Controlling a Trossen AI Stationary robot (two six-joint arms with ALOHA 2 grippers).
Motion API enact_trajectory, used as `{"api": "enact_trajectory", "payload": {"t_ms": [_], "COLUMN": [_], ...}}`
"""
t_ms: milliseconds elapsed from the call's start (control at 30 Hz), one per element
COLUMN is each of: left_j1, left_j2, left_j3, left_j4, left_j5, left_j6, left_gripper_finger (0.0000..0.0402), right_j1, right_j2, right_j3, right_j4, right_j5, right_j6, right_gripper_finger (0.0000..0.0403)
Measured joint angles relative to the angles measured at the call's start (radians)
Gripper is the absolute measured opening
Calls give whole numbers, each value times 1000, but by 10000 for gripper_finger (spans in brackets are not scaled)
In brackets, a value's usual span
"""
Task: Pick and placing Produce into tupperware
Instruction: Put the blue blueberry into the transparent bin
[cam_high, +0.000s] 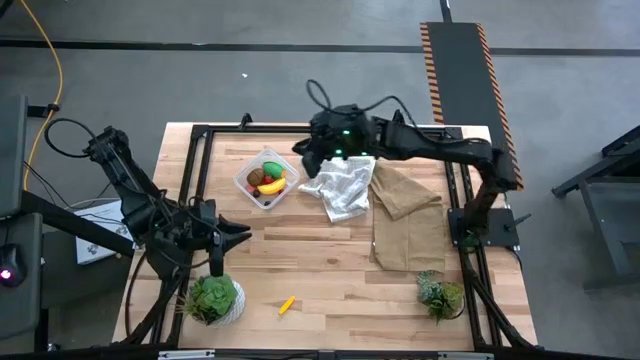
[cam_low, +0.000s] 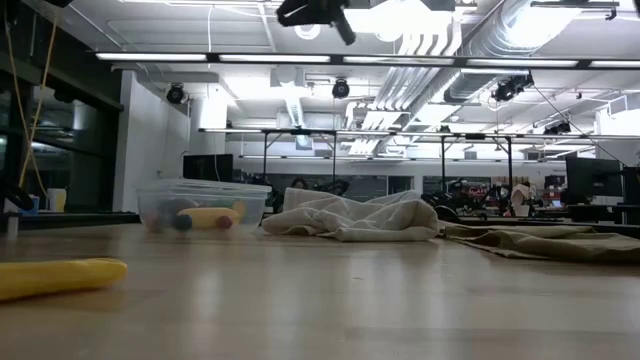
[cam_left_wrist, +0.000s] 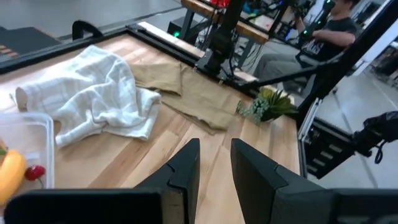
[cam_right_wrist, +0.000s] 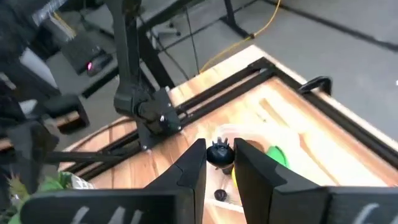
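Observation:
The clear tupperware (cam_high: 265, 178) stands on the table's far left part, with a green oval (cam_right_wrist: 277, 155), a yellow banana piece and red pieces in it. My right gripper (cam_right_wrist: 219, 163) hangs high over the tupperware's right rim (cam_high: 303, 160), shut on a small dark berry (cam_right_wrist: 219, 151). Another yellow produce piece (cam_high: 287, 305) lies on the boards near the front edge. My left gripper (cam_high: 245, 235) waits above the table's left part with a narrow gap between its fingers (cam_left_wrist: 214, 158) and nothing in it. My right gripper pinches the small dark berry (cam_right_wrist: 219, 151) between its two fingertips. The fingers slant down from the table's right side. The berry is lifted clear, high above the tupperware.
A crumpled white cloth (cam_high: 340, 188) lies just right of the tupperware, and a tan cloth (cam_high: 405, 215) lies beyond it. Potted plants stand at the front left (cam_high: 213, 298) and the front right (cam_high: 440, 293). A black frame (cam_high: 200, 135) runs along the table's edges.

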Motion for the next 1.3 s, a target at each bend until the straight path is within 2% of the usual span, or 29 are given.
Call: {"api": "enact_trajectory", "payload": {"t_ms": [233,500,1033,1300], "left_j1": [0,0,0,0], "left_j2": [-69,-108,-106,-106], "left_j3": [1,1,1,1], "left_j4": [-22,-22,-23,-28], "left_j5": [-23,-42,-34,-34], "left_j6": [18,7,-17,-17], "left_gripper_finger": [79,79,79,79], "right_j1": [0,-25,-34,-39], "right_j2": [178,285,439,446], "right_j3": [165,177,178,177], "right_j4": [-98,-122,-116,-103], "right_j5": [-59,-157,-144,-93], "right_j6": [-35,-58,-122,-143], "right_gripper_finger": [62,62,62,62]}}
